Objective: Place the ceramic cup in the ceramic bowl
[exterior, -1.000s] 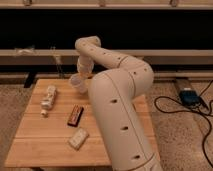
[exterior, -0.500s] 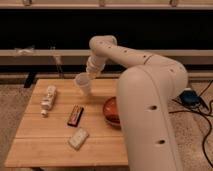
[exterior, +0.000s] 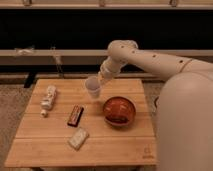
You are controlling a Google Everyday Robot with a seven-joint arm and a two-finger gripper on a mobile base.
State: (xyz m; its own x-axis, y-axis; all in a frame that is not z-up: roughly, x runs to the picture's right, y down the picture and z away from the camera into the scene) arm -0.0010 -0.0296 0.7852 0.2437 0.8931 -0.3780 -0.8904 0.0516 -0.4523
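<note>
The white robot arm [exterior: 150, 57] reaches in from the right and bends down toward the far middle of the pale wooden table [exterior: 120, 145]. Its gripper [exterior: 98, 83] sits at the arm's lower left end, above the far half of the tabletop. The fingers are closed on the small plain white ceramic cup [exterior: 91, 88], pinching it at its upper right side. The cup hangs down and to the left of the fingers, tilted, and seems to sit a little above the wood (its contact with the surface is hard to judge).

The round, glossy reddish-brown ceramic bowl [exterior: 119, 111] stands on the table, nearer and to the right of the cup. The two are close but apart, and the cup is not over the bowl's opening.

On the left side of the table lies a small white bottle [exterior: 48, 96]. A dark brown bar [exterior: 75, 115] lies between it and the bowl. A white rectangular packet [exterior: 78, 138] lies nearer, toward the front edge.
</note>
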